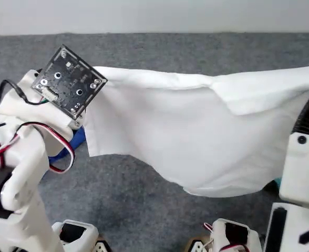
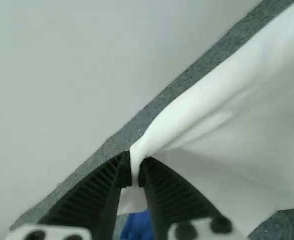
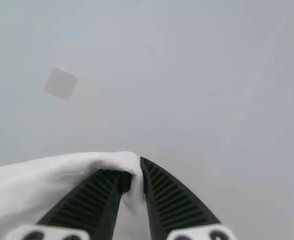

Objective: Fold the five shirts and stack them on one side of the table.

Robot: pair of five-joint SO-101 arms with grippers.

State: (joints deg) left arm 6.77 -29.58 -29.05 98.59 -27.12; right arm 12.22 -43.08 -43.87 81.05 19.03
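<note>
A white shirt [image 1: 196, 136] hangs stretched in the air above the grey table [image 1: 144, 47], held up at both ends. My left gripper [image 2: 135, 172] is shut on one corner of the white shirt [image 2: 227, 115], pinching a fold between its black fingers [image 2: 104, 192]. In the high view the left arm's wrist with its circuit board [image 1: 68, 80] stands at the shirt's left end. My right gripper [image 3: 136, 172] is shut on the other end of the shirt [image 3: 52, 185]. The right arm [image 1: 304, 157] stands at the right edge, under the cloth.
Something blue [image 1: 75, 144] shows beside the left arm, and a blue bit [image 2: 137, 227] shows between the left fingers. The arm bases [image 1: 228, 236] sit at the table's front edge. A pale wall [image 3: 187, 75] lies behind the right gripper.
</note>
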